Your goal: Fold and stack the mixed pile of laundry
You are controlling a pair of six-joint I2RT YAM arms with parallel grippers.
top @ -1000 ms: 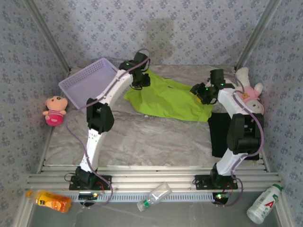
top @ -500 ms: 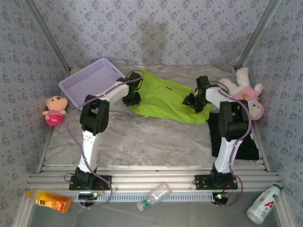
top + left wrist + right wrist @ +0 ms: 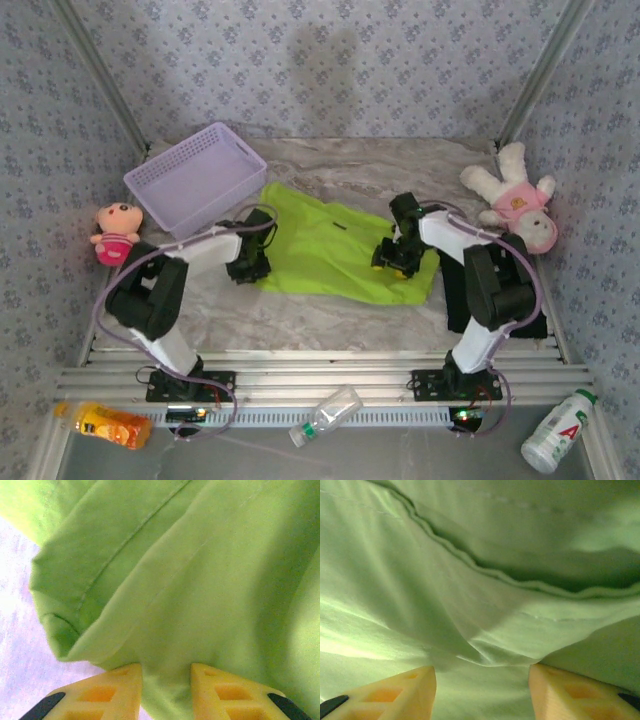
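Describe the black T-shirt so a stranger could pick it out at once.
On the marble-patterned table, go to the right edge, nearer than the white plush toy in pink. Partly under the right arm lies the black T-shirt, a flat dark patch. It is the only dark cloth; the lime-green T-shirt lies mid-table.

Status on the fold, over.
Left gripper pinching lime-green T-shirt, left edge. Right gripper gripping its right side. Black T-shirt lies beneath right arm.

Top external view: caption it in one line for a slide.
Left fingers and right fingers grip the green shirt's two sides on the table, black shirt at right.
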